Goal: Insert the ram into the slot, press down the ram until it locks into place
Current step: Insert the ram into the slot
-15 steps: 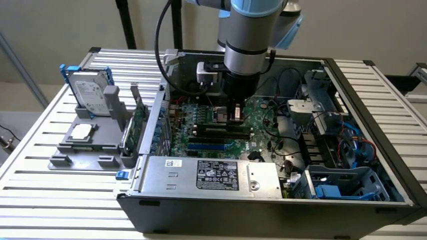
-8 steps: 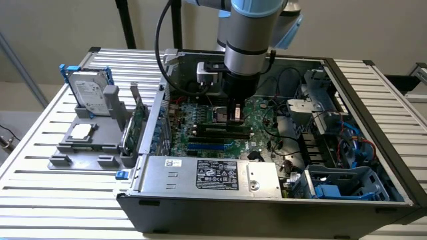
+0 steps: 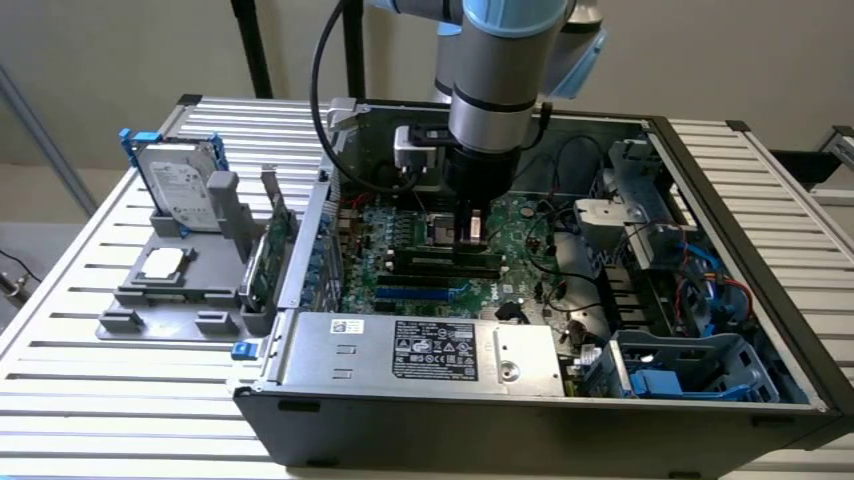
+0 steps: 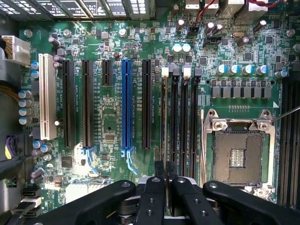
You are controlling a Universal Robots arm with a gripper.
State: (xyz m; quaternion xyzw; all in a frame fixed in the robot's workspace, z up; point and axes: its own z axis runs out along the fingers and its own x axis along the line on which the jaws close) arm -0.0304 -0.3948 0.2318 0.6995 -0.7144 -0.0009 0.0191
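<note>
Black fingers [image 4: 159, 169] of my gripper [image 4: 165, 164] are clamped together on the ram [image 4: 163, 122], seen edge-on as a thin strip running away from my fingertips. It lines up with the slot [image 4: 165, 71], the end one of four parallel black slots; I cannot tell how deep it sits. Beside it are the neighbouring slots [image 4: 175, 122]. Further off are a blue slot [image 4: 126, 103] and the silver processor socket [image 4: 236, 157], on the green motherboard [image 4: 112, 117] in an open computer case [image 3: 534, 425].

Tool [image 4: 165, 169] downward, fingers [image 4: 159, 172] together.
</note>
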